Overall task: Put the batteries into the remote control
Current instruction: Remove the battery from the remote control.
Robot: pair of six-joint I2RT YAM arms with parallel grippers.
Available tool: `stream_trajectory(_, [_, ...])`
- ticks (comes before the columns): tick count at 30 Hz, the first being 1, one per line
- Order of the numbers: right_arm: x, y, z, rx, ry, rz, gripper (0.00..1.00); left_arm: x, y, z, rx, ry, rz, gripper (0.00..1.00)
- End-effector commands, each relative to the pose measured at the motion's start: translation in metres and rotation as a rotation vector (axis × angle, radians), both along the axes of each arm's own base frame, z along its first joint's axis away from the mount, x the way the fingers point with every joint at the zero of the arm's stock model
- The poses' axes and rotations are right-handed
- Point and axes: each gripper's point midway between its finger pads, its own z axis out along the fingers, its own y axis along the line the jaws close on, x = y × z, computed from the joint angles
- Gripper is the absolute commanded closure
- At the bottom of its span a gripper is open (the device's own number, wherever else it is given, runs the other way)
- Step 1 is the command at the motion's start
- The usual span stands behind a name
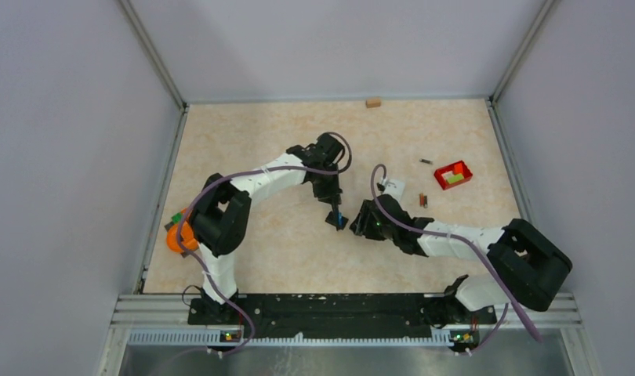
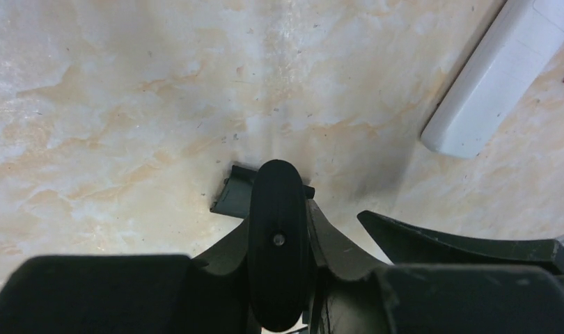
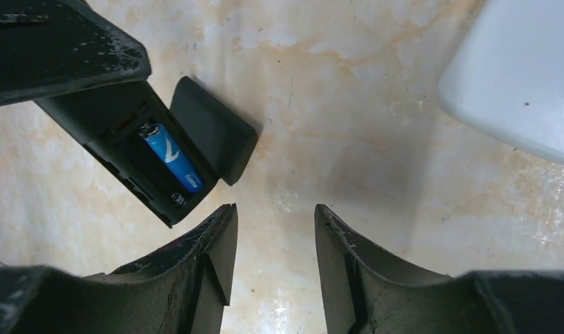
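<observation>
Beige marbled table, grey walls. The left gripper clamps the remote, apparently tilted end-down, its battery lying along its length. The right gripper stands apart, empty.

Tabletop is lying open across the upper left. At centre the right gripper is crowding the black remote; white remote and red tray are cluttering the right side.
</observation>
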Motion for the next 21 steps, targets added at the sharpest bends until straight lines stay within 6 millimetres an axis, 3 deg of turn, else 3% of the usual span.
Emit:
stream_trajectory(1, [0.014, 0.013, 0.031, 0.140, -0.086, -0.019, 0.54, 0.006, 0.005, 0.004, 0.093, -0.021, 0.054, 1.00])
stream_trajectory(4, [0.015, 0.014, 0.033, 0.151, -0.103, -0.007, 0.53, 0.013, 0.012, 0.010, 0.128, -0.060, 0.079, 1.00])
stream_trajectory(9, [0.017, 0.015, 0.038, 0.175, -0.134, -0.003, 0.54, 0.006, -0.004, 0.026, 0.112, -0.092, 0.033, 1.00])
stream_trajectory(11, [0.018, 0.013, 0.038, 0.186, -0.135, -0.026, 0.54, -0.001, -0.013, 0.026, 0.111, -0.098, 0.003, 1.00])
stream_trajectory(16, [0.016, 0.007, 0.042, 0.232, -0.158, -0.055, 0.55, -0.004, -0.010, 0.021, 0.169, -0.105, 0.004, 1.00])
stream_trajectory(21, [0.012, 0.023, 0.059, 0.277, -0.233, 0.077, 0.54, -0.008, -0.024, 0.027, 0.112, -0.103, -0.038, 1.00])
